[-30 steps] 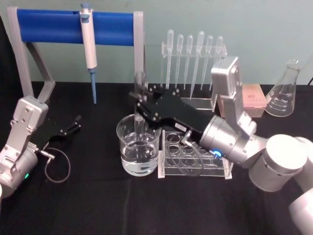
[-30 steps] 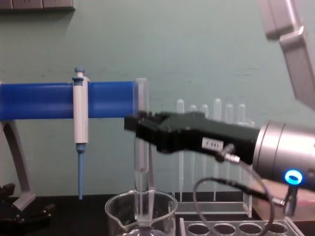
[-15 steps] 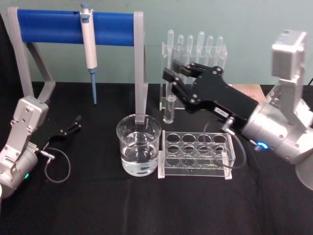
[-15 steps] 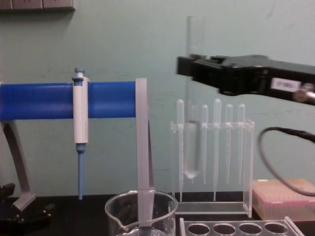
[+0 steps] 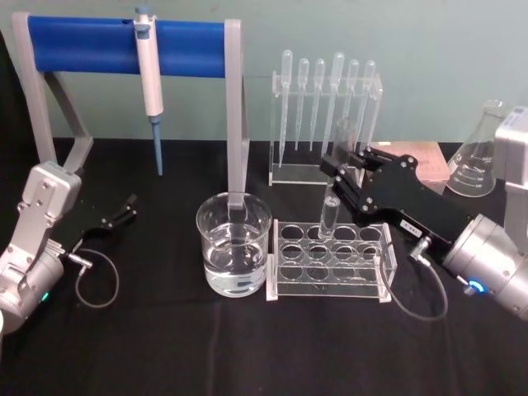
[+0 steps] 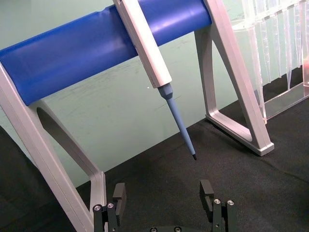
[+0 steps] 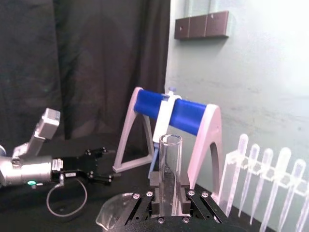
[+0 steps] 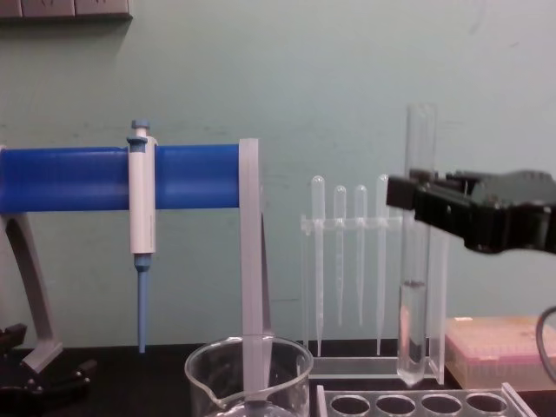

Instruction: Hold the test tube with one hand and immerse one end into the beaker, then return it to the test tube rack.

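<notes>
Test tube (image 5: 333,196) is out of the beaker (image 5: 234,255) now — a second ago its rounded end sat down in the water, then it swung high past the pipette stand (image 5: 326,124), and it has dropped to hang upright right of centre, its bottom just above the back row of the clear tube rack (image 5: 330,260), so the dip looks done and the return is nearly home. Right gripper (image 8: 415,200) has its jaws clenched on the tube's upper part, rim poking above them. Left gripper (image 5: 124,209) sits parked at lower left on the table (image 5: 190,346), jaws spread and holding nothing.
</notes>
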